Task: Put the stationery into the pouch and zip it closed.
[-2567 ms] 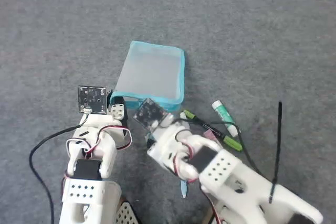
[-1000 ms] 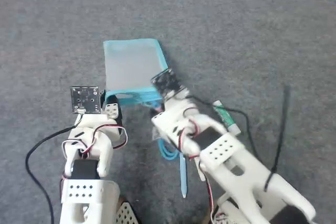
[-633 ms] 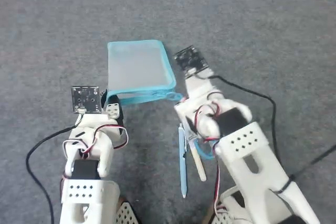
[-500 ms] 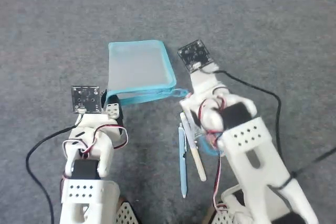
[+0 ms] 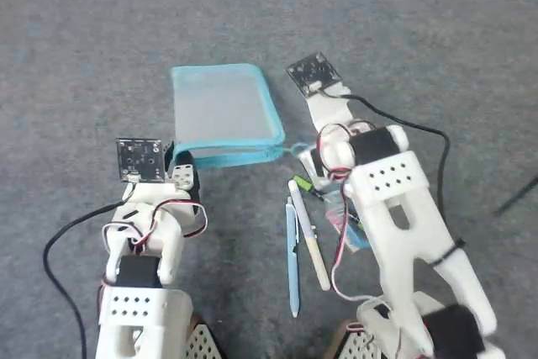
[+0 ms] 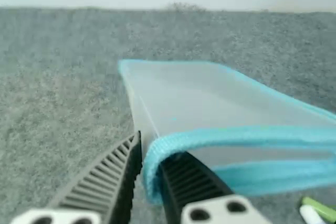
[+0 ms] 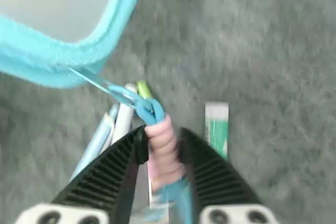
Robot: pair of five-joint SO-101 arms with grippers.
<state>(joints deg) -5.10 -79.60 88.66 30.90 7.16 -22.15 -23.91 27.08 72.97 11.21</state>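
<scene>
I am watching the left gripper (image 6: 149, 156) pinching the near corner of the translucent plastic pouch with light-blue zip edging (image 5: 220, 111); its jaws are standing almost together, with the blue edge band between them. The right gripper (image 7: 160, 135) is clamping narrowly on a pink ribbed tag (image 7: 164, 153) that is hanging from the thin blue zip pull (image 7: 107, 88) at the pouch's other near corner. The pouch is held with its near edge up off the grey felt-like table cover (image 5: 437, 56), between the two arms. The stationery is lying outside it, beside the right arm: a light-blue pen (image 5: 292, 262), a cream-white pen (image 5: 313, 251), a green marker (image 5: 302, 184) and a green-and-white glue stick (image 7: 216, 129).
</scene>
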